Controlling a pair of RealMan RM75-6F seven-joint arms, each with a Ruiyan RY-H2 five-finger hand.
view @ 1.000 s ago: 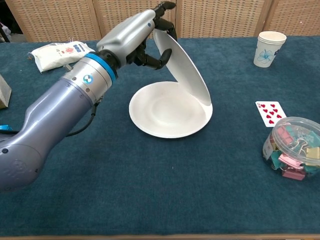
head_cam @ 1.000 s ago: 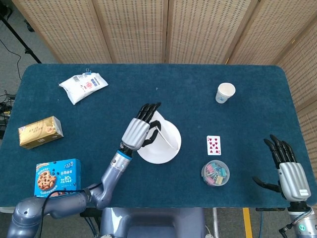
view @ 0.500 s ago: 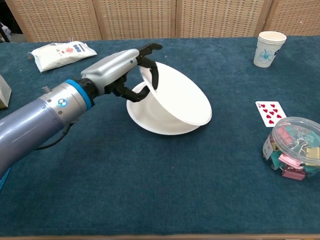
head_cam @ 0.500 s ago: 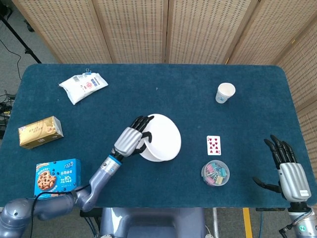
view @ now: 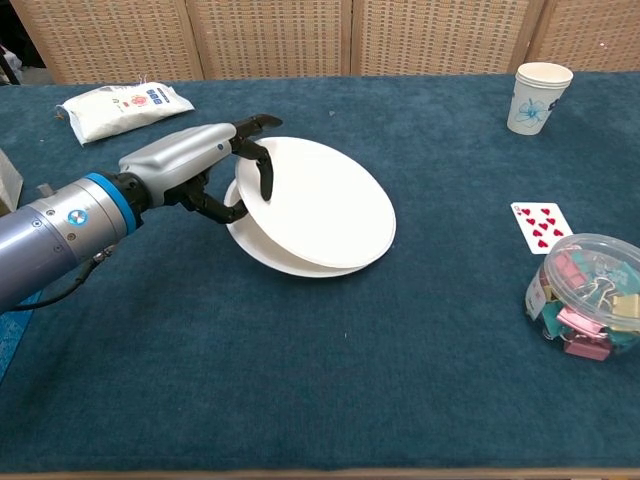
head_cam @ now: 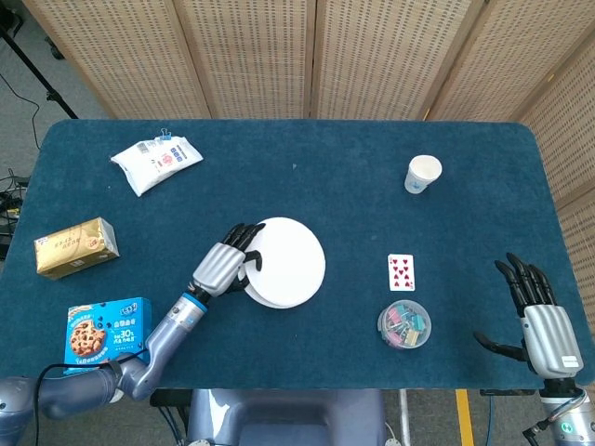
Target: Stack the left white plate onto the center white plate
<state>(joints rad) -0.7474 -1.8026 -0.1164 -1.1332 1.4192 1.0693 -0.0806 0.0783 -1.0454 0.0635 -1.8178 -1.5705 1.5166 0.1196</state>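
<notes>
The left hand (view: 205, 172) pinches the left rim of the upper white plate (view: 320, 205), with dark fingers (view: 262, 170) curled over the top edge and others hooked beneath it. In the head view the same hand (head_cam: 223, 267) sits at the plate's left edge, the forearm running back toward the bench's near left corner.

The held plate is tilted: its left side is raised in the grip, and its right edge rests low on the center white plate (view: 262, 257), whose near rim shows as a crescent beneath. The two plates overlap almost fully, with the upper one offset slightly to the right. The plate extends rightward from the hand, so the coming move appears to turn on lowering the left rim until the plates nest, then slipping the fingers out leftward. That is a judgement.

Both plates are thin, round, smooth and matt white, shallow with a raised rim, and look light; the upper may slide on release.

The right hand (head_cam: 544, 327) hangs at the bench's near right edge, fingers spread, holding nothing, well apart from the plates. The left hand is plainly the nearer.

The bench (head_cam: 353, 186) carries a dark blue, felt-like cloth.
</notes>
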